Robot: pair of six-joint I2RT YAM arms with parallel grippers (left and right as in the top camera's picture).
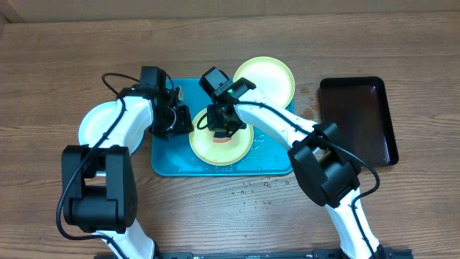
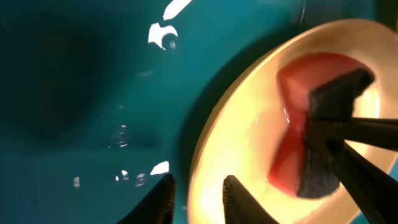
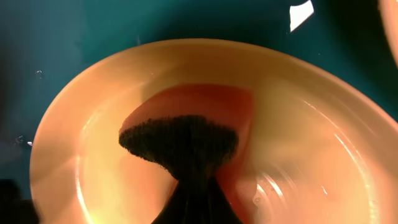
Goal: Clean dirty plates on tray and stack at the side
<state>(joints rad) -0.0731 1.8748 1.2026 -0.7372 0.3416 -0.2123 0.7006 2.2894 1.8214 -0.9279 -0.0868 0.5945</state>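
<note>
One plate, mid-frame: right gripper clamps a red-and-black sponge onto it; left gripper straddles its rim, grip unclear.

Brown wood-grain table. At its middle, a turquoise tray. Just left of the tray, a whitish plate, partly hidden. At the tray's far right corner, a pale yellow-green plate. Well right of the tray, a glossy black tray. Just beyond the tray's near edge, scattered water droplets.

A red-and-black sponge presses on the yellow plate.
</note>
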